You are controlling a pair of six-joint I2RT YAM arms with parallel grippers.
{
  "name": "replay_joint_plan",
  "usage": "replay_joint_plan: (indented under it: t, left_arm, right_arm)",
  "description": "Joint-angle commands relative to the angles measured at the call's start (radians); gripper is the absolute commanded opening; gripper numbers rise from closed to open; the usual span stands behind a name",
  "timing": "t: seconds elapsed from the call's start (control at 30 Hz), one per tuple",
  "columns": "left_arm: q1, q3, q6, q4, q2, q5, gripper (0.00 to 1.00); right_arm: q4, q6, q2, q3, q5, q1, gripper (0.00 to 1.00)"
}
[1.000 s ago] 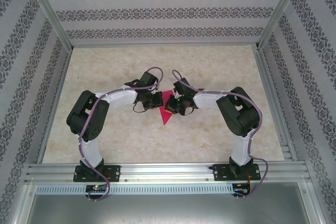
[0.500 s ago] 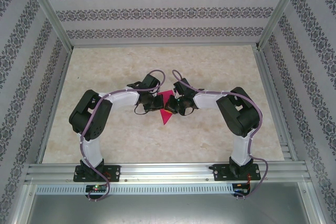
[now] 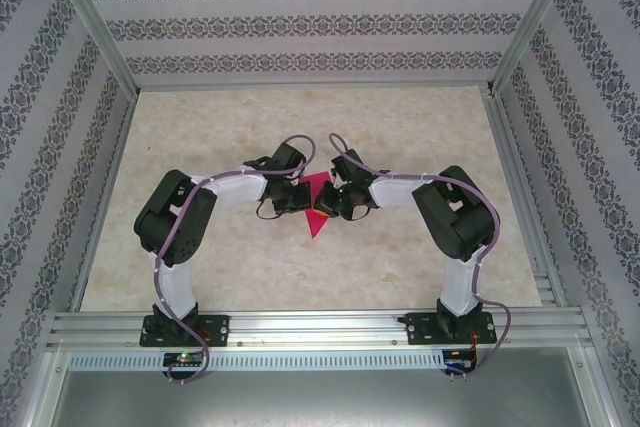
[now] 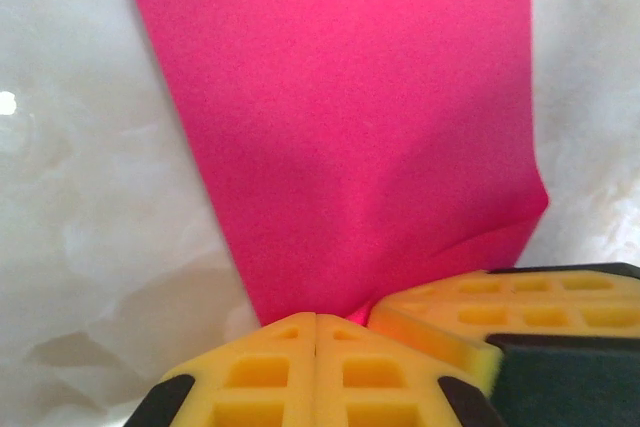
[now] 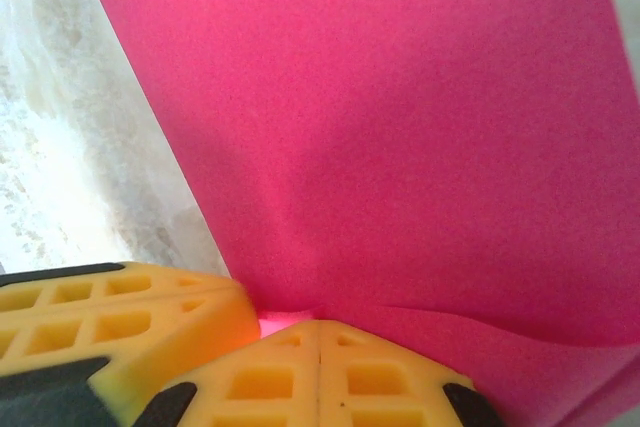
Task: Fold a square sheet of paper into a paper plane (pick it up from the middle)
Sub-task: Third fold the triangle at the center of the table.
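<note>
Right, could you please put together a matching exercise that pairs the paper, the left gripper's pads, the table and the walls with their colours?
Things:
1. paper
2. left gripper's pads
3. table
4. walls

Colours:
A. yellow
B. grey patterned stripes on white
C. bright pink
D. pale marbled cream

Pairs: 1-C, 2-A, 3-D, 4-B
</note>
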Motion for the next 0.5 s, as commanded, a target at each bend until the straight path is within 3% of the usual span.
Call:
replay_joint_plan:
  t: [0.0, 0.47]
  left_arm:
    - [-0.026, -0.013, -0.006, -0.041, 0.036, -0.025, 0.0]
    - [-0.033, 0.008, 0.016, -0.115, 0.061, -0.101, 0.0]
  right_arm:
    - [0.01, 0.02, 0.002, -0.027, 0.021, -0.01, 0.0]
    - [0.12, -0.081, -0.114, -0.082, -0.05, -0.055, 0.02]
